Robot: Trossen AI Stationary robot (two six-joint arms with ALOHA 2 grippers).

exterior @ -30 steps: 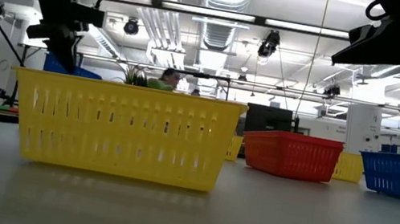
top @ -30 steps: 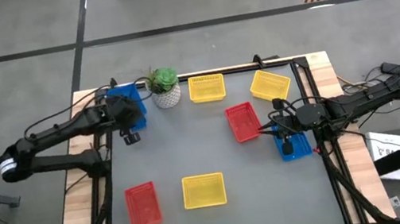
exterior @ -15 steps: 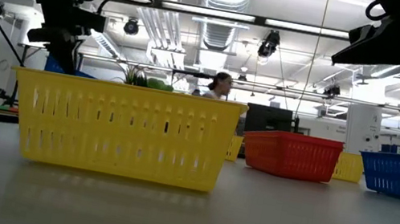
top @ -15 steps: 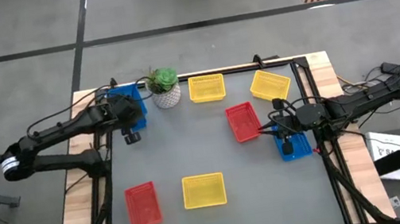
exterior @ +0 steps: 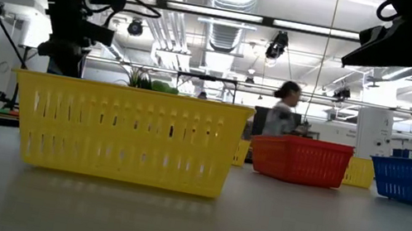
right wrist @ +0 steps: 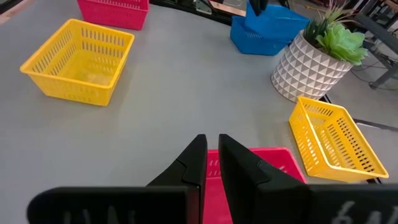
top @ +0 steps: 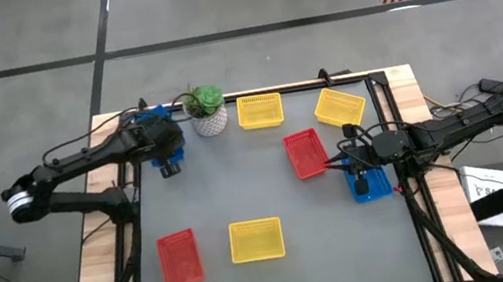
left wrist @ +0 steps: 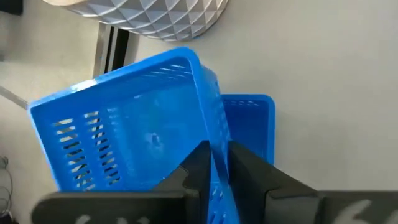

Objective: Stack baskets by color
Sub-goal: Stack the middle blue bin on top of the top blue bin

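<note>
At the table's far left corner my left gripper is shut on a blue basket, tilted over a second blue basket. A third blue basket sits at the right edge. My right gripper hovers there, shut and holding nothing, beside a red basket. Two yellow baskets stand along the far edge. Another red basket and a yellow one sit near the front. My left gripper pinches one long wall of the upper blue basket, with one finger inside the basket and one outside. The fingers come slanting down from above. The basket is tilted and overlaps the lower blue basket; I cannot tell whether it rests in it.
A green plant in a white pot stands just right of the blue pair on the far edge. A black frame borders the grey mat. A person passes in the room behind the table.
My left gripper has sunk a little toward the far left corner with the blue basket, which has dropped out of sight behind the yellow basket in the low view. The person in the background has walked to the right.
</note>
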